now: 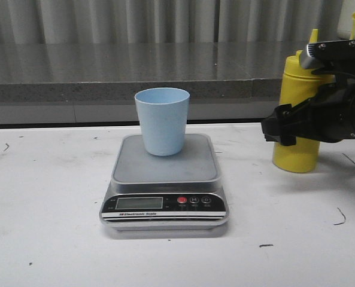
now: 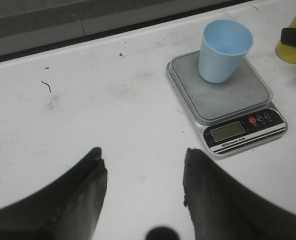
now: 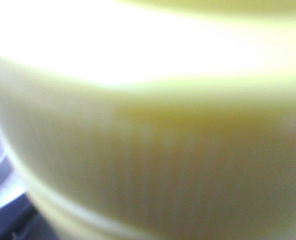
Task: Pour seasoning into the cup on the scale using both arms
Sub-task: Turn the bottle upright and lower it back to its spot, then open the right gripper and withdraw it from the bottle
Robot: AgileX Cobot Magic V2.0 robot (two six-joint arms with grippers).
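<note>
Seasoning bottle (image 1: 295,156): tall, yellow, smooth plastic, pointed nozzle cap on top. Stands upright on the white surface (image 1: 45,227), to the right of the scale and well apart from it. In the right wrist view the bottle (image 3: 152,150) fills nearly the whole picture as a blurred yellow wall with faint vertical ribbing and a glare band across it.

Right hand (image 1: 282,128): black, reaches in from the right at the bottle's mid-height, lying across the front of the bottle. One dark finger tip shows past the bottle's left side. Whether the fingers are clamped on the bottle or only close around it, I cannot tell; the wrist view is too blurred to show any finger.

Cup (image 1: 162,121): pale blue, tapered, no handle, matte. Upright on the scale's platform, toward the back edge; looks empty from the left wrist view.

Scale (image 1: 164,173): flat, silver-grey, rounded rectangular platform, small LCD at the front, one red button and two dark ones beside it.

Left hand (image 2: 144,192): two dark fingers (image 2: 83,195) spread wide apart, nothing between them, over bare surface, well apart from the scale (image 2: 226,97).

Surface: white, scuffed, a few dark marks.
</note>
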